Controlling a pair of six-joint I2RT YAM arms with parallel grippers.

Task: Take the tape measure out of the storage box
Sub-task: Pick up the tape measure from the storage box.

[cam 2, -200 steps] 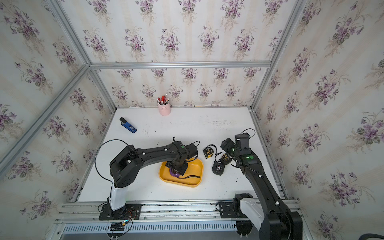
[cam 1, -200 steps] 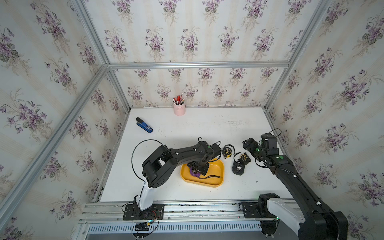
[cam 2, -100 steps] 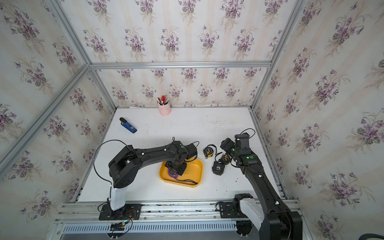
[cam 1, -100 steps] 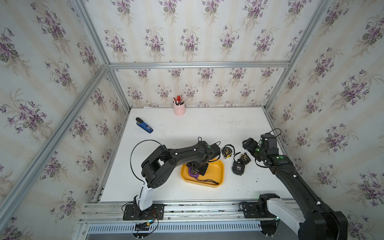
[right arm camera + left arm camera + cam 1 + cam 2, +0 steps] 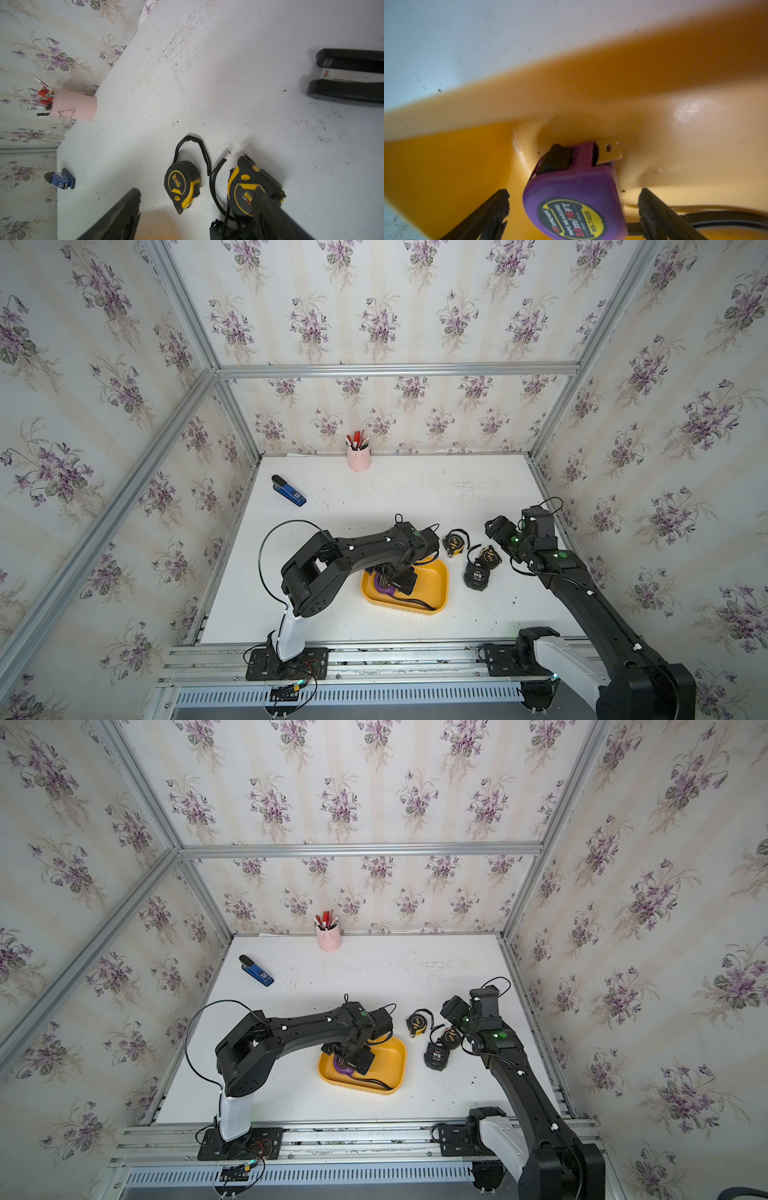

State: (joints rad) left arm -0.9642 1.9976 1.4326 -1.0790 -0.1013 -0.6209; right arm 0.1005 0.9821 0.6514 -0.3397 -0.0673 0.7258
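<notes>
Left claw (image 5: 575, 192) released, lowered into the box (image 5: 441, 587). Its fingers (image 5: 492, 212) straddle the purple tape (image 5: 571, 216), with a gap on each side and no contact. Tape lies in the box's left end, label up, hook end toward the box wall. Black strap (image 5: 415, 603) trails along the box's near wall. Box sits on the desk (image 5: 415, 489), toward the front edge. Right claw (image 5: 196, 189) released and holding nothing; it hangs above the desk, right of the box. Two black-yellow tapes (image 5: 476, 576) and a black one lie on the desk between box and right arm. Cup (image 5: 358, 458) of pens at the back wall. Blue stapler (image 5: 289, 491) back left.
</notes>
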